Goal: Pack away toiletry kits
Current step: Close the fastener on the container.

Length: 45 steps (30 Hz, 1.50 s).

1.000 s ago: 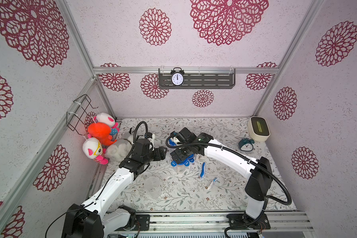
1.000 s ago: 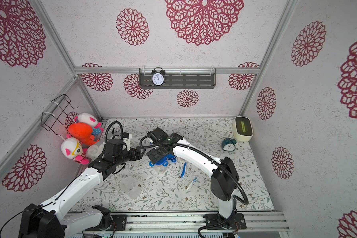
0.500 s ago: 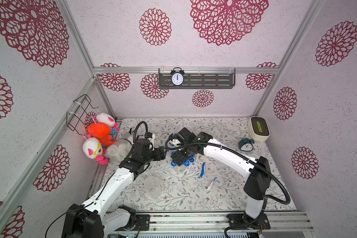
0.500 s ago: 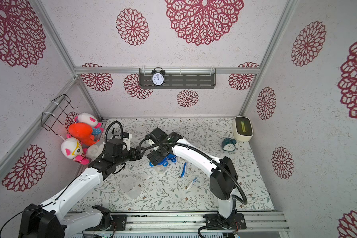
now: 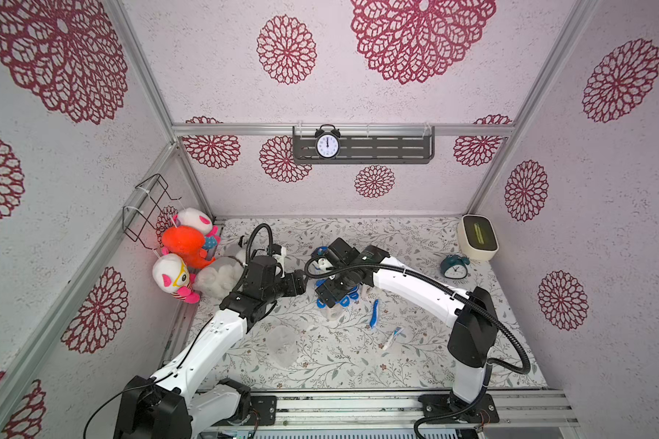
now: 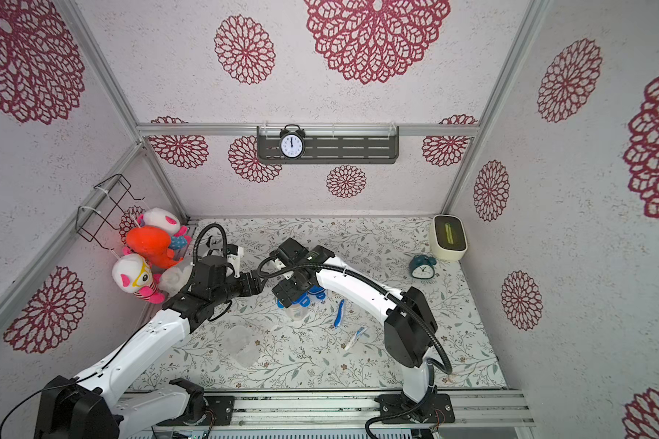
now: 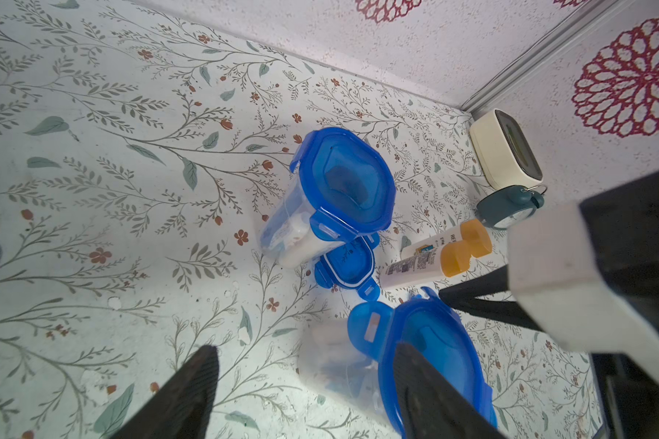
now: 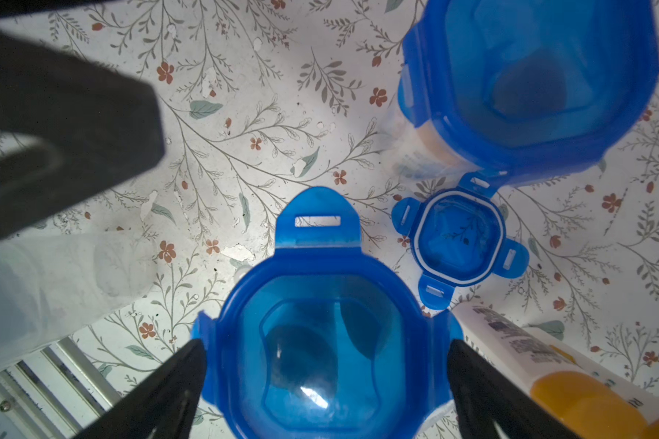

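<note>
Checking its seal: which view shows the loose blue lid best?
Right wrist: the loose blue lid shows whole, four tabs and white ring. Left wrist shows it partly behind a lidded cup. In both top views the right arm mostly hides it.

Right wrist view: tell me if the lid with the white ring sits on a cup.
No, that lid lies flat on the table.
</note>
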Tool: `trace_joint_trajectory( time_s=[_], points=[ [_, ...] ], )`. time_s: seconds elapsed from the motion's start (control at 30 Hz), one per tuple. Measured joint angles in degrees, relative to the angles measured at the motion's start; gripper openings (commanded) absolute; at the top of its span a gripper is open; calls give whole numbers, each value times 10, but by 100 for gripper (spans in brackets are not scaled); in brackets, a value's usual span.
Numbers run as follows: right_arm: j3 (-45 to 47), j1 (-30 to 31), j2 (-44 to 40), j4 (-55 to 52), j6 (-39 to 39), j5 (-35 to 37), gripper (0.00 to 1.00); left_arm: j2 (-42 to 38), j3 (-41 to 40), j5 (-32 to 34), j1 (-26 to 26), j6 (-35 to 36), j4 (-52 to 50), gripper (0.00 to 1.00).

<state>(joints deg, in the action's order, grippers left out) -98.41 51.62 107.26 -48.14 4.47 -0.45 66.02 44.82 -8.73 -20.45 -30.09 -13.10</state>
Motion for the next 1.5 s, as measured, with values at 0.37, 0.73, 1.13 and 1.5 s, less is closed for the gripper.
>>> trace_joint_trajectory(
  time_s=[0.37, 0.73, 1.13, 1.5],
  points=[
    [6, -2, 3, 7, 6, -7, 99, 0, 0, 0, 2, 0, 0, 76],
    [9, -8, 6, 14, 6, -20, 85, 0, 0, 0, 3, 0, 0, 76],
    [12, -9, 7, 18, 9, -23, 99, 0, 0, -5, 5, 0, 3, 76],
    [30, -9, -14, 69, 35, -31, 99, 0, 0, -12, 5, 8, 3, 80]
  ],
)
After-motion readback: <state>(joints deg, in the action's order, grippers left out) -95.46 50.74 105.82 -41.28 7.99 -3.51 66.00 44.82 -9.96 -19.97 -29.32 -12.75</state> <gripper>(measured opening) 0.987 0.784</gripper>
